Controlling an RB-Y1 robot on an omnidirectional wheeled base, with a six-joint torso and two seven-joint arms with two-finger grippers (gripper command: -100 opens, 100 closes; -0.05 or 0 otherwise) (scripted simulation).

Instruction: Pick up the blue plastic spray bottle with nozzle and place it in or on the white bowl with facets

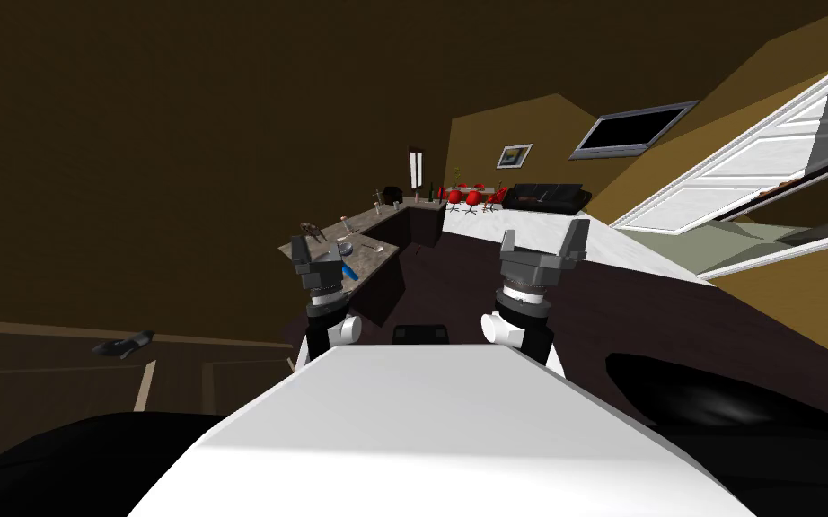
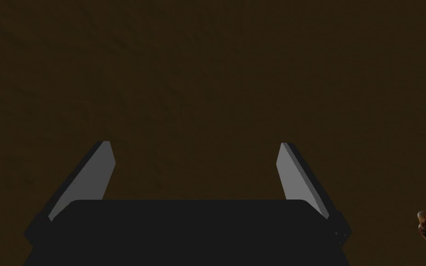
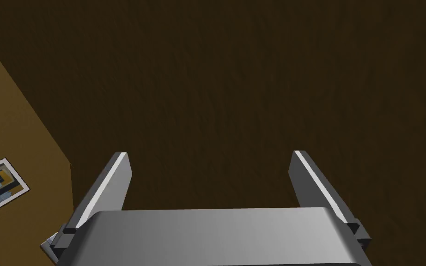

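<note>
Your left gripper (image 1: 316,256) and right gripper (image 1: 543,232) are nearest, both raised just ahead of the chest and well apart from each other. On each, the two fingers stand wide apart with nothing between them, and the wrist views confirm this.

Just past the left gripper is the near end of a stone-topped counter (image 1: 383,258). The bottle (image 1: 347,269) is on that end, close to the near edge. It shows as a small blue streak just beside the left gripper in the head view, though not between the fingers. It is too small to tell how it lies. A pale round shape just behind it, further in from the edge, looks like the bowl (image 1: 347,248). You cannot make out its facets.

Small items dot the counter towards its far corner. Beyond are red chairs (image 1: 466,197), a black sofa (image 1: 544,196) and a dark screen (image 1: 632,131) on the wall.
</note>
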